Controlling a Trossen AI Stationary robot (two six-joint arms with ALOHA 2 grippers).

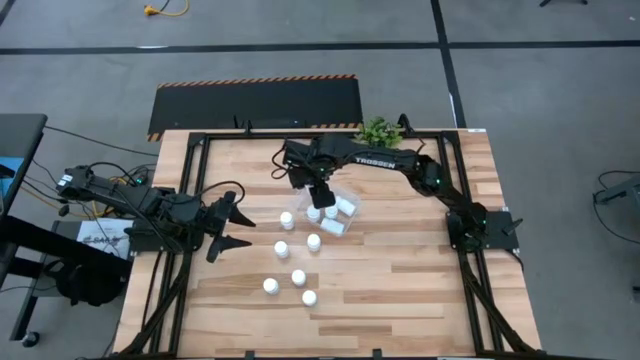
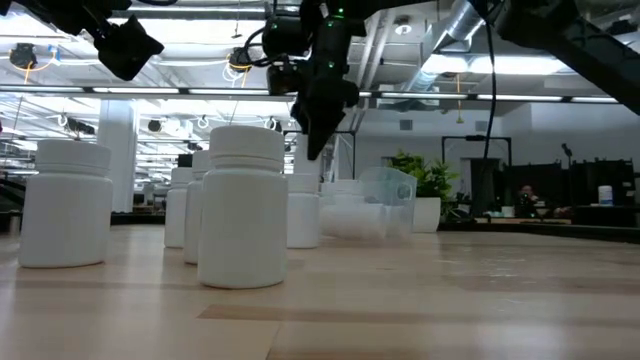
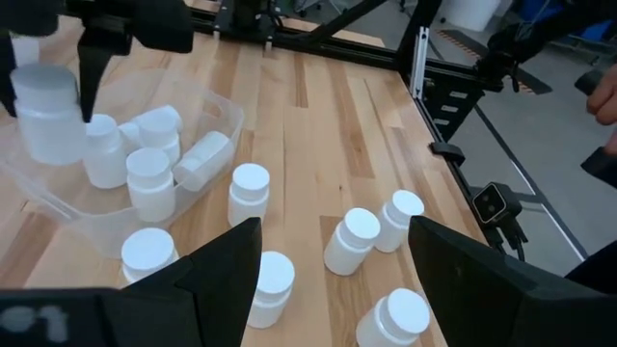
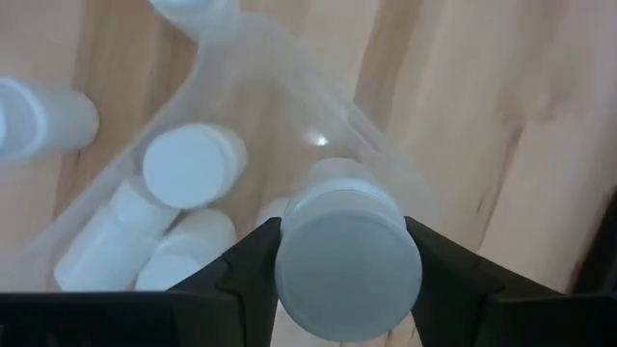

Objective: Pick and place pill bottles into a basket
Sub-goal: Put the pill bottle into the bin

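Mid-placement: right pincer (image 4: 342, 253) closed on a small white cylindrical plastic pill bottle (image 4: 347, 249) with a flat white cap, held above the clear, shallow, round-cornered plastic basket (image 1: 350, 212) just below centre of the high view. In the right wrist view, bottle gripped by its sides between the two dark fingers, cap toward the camera, with several bottles already standing or lying inside the basket (image 4: 289, 87) beneath. Next move, by judgement: lower a little over a free gap among the bottles already in the tub, then part the fingers; care needed not to knock the thin wall or land on a rolling bottle.

Left pincer (image 1: 232, 227) waiting at left centre of the high view, fingers spread wide and holding nothing.

About six loose bottles (image 1: 298, 277) upright on the pale, striped wooden desk (image 1: 400, 290), below and left of the basket in the high view, so roughly half the job left. Bottles smooth, matte, rigid, light; likely to tip or roll. Basket glossy and see-through. Small green potted plant (image 1: 380, 130) at the desk's upper edge.
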